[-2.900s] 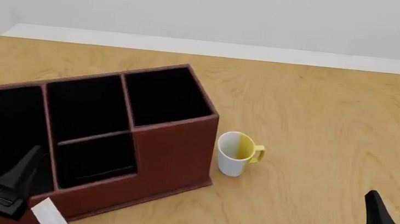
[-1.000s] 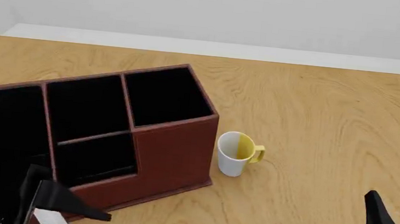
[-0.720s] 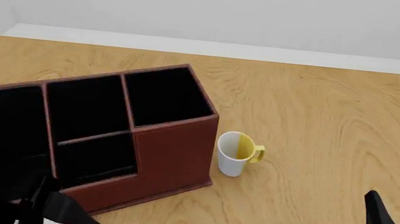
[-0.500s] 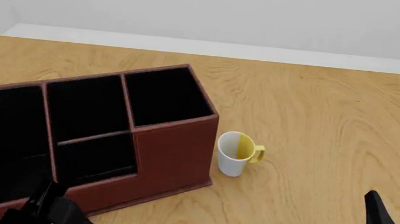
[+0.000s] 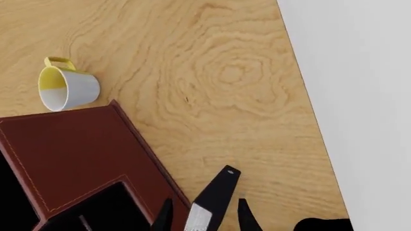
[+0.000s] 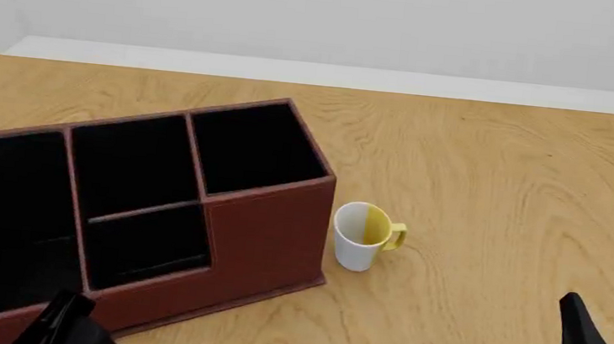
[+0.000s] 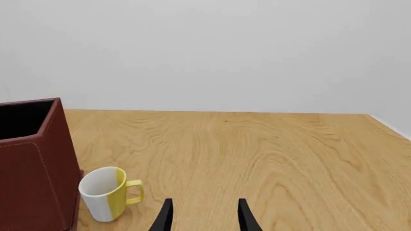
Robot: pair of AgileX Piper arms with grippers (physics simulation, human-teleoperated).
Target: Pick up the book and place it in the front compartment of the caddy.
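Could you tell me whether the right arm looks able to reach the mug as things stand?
Probably yes. In the right wrist view the mug stands upright on bare table ahead of the open right gripper, beside the caddy, with nothing between.

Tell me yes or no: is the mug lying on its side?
No. In the front view the mug stands upright on the table, just beside the caddy, open end up.

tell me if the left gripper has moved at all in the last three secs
Yes. In the front view the left gripper has shifted right along the caddy's near wall and dropped toward the picture's lower edge. The mug and caddy have stayed put.
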